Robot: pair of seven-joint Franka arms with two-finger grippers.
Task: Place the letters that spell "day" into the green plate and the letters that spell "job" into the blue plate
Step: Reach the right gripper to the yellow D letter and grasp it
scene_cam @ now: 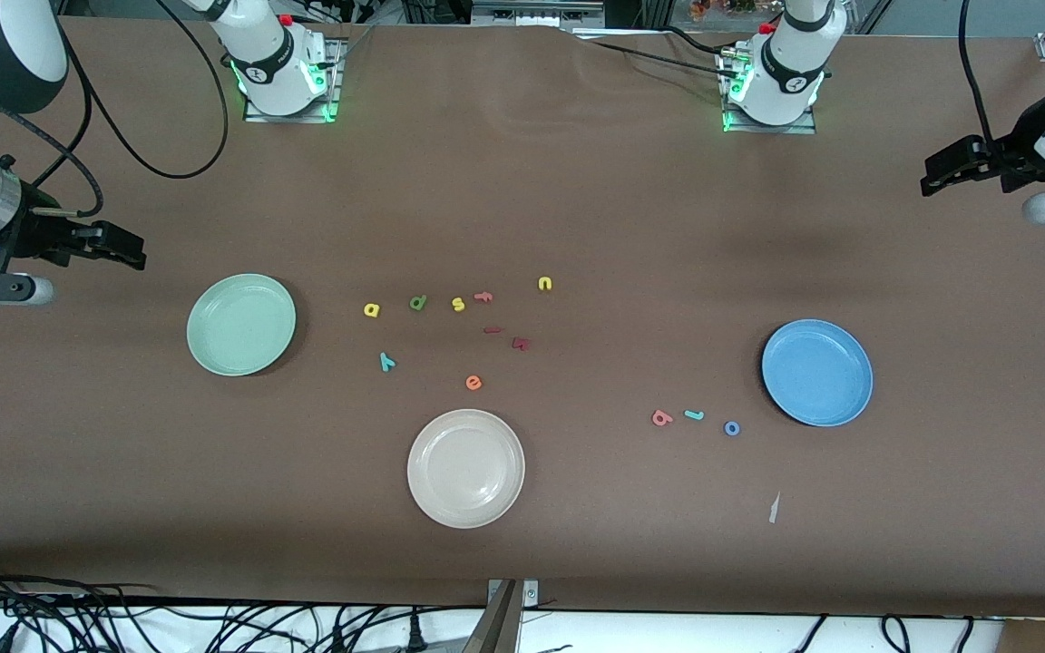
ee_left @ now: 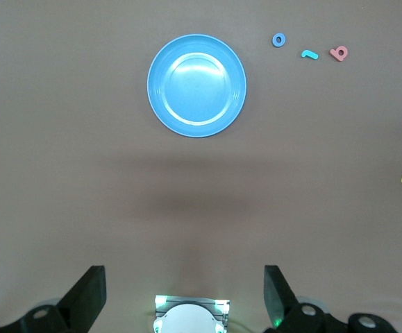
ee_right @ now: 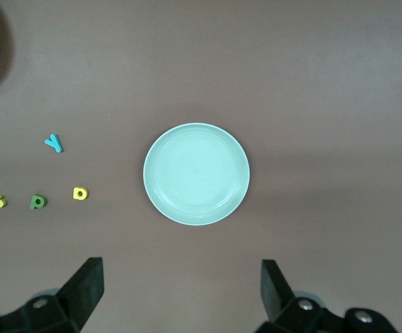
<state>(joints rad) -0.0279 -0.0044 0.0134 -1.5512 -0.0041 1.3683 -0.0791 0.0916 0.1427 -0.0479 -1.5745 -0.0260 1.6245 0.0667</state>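
1. The left gripper (ee_left: 185,295) hangs high over bare desk (scene_cam: 577,199) at the left arm's end, fingers spread wide apart and holding nothing; that arm waits.
2. The right gripper (ee_right: 181,295) hangs over the right arm's end, fingers likewise wide apart and empty.
3. The green plate (scene_cam: 241,324) lies empty toward the right arm's end.
4. The yellow a (scene_cam: 372,310) and dark green d (scene_cam: 417,303) lie side by side near mid-desk; the teal y (scene_cam: 386,362) lies nearer the front camera.
5. The blue plate (scene_cam: 817,372) lies empty toward the left arm's end.
6. The pink-red b (scene_cam: 661,417), teal j (scene_cam: 694,415) and blue o (scene_cam: 732,428) lie in a row near it.
7. A cream-white plate (scene_cam: 465,468) lies nearest the front camera.
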